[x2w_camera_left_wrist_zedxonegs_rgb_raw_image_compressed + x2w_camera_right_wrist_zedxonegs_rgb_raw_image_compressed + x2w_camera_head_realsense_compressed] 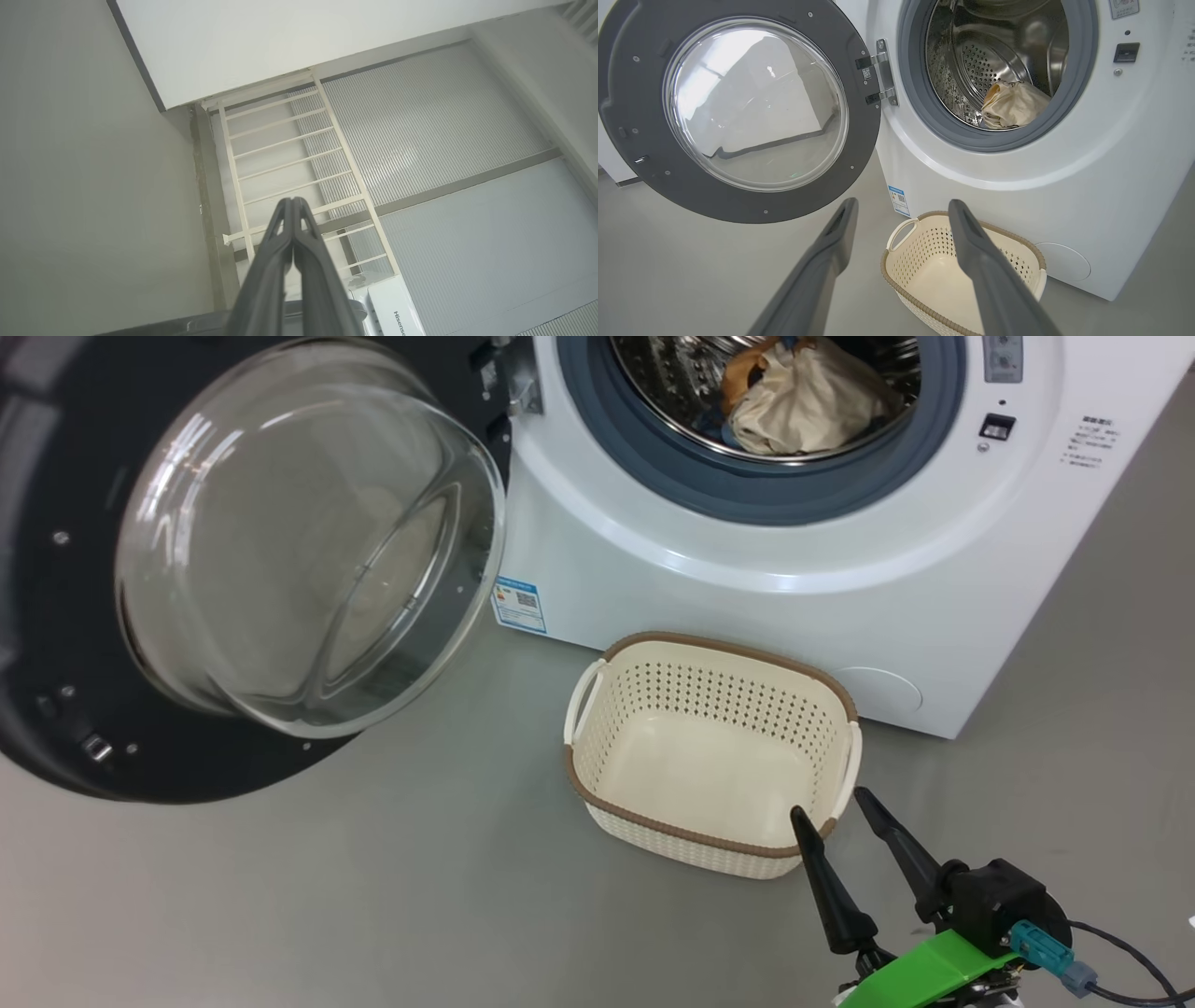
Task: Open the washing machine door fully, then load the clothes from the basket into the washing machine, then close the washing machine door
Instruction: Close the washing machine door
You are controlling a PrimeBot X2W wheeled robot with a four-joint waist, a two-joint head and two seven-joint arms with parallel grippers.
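Our right gripper (829,803), jaws wide and empty, could knock the cream perforated plastic basket (728,649) while reaching for the round glossy black door (65,644).

Smooth grey floor (280,896), ribbed panels (420,116)

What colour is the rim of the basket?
Brown rim on the cream basket; clearest in head view.

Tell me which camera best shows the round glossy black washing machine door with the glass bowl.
Right wrist view: the washing machine door appears nearly whole, hinges included. Head view cuts off its left and top edges; left wrist camera faces a wall.
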